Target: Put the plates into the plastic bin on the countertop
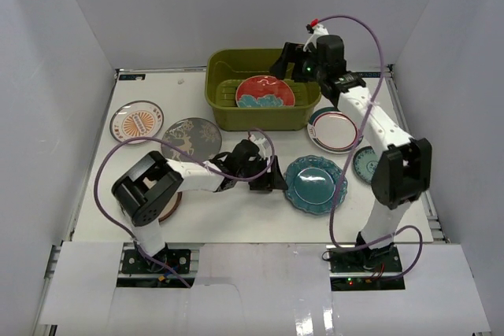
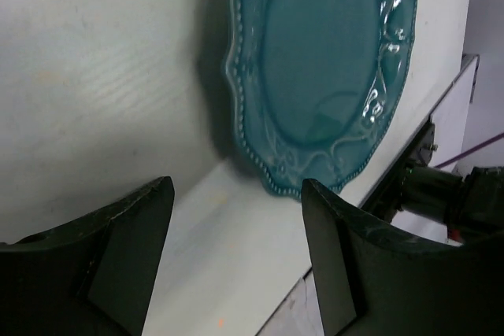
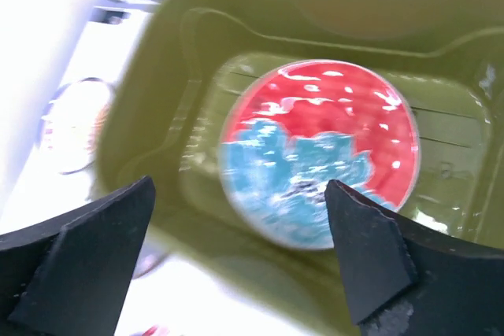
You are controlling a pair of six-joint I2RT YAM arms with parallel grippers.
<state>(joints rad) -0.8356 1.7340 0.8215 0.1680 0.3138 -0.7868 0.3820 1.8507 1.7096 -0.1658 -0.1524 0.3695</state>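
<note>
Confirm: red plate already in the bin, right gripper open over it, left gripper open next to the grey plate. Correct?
One slip: the left gripper is open next to the teal scalloped plate, as the left wrist view shows. The rest stands: the red plate lies in the bin, with the right gripper open over it.

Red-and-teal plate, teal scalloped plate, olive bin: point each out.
red-and-teal plate (image 1: 265, 87): top external view, on its red upper half.
teal scalloped plate (image 2: 323, 53): left wrist view, on the centre of its well.
olive bin (image 1: 260, 118): top external view, on its near outer wall.
</note>
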